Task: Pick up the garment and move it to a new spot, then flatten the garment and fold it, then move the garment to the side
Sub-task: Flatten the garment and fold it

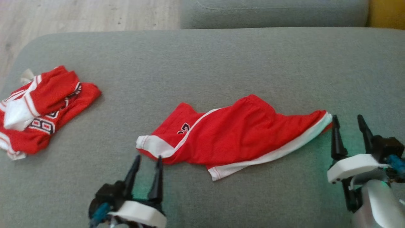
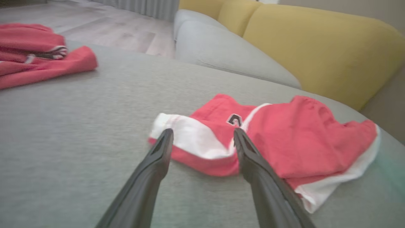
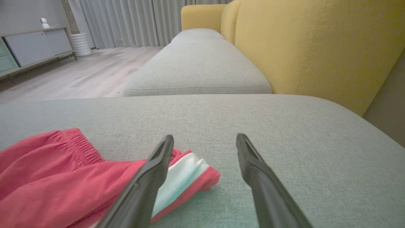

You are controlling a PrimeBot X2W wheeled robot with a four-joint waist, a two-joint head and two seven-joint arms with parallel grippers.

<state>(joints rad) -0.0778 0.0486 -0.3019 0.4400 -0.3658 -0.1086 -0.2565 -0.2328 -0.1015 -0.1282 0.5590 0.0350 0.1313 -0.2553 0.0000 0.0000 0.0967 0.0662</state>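
While the red shorts (image 1: 240, 133) lie spread on the grey sofa cushion (image 1: 202, 63), the left end effector (image 1: 148, 157) stands wide and empty at their white-trimmed leg, and the right end effector (image 1: 347, 117) stands wide and empty beside their other end.

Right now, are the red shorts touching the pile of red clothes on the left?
Apart. The head view shows bare grey cushion between the shorts and the pile, plainly separating them.

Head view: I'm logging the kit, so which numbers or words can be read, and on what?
"B", with a partly visible "U" beside it: on the crumpled red jersey at left; the rest is lost in folds.
Black-and-white mark on the red shorts: half folded under, unreadable.
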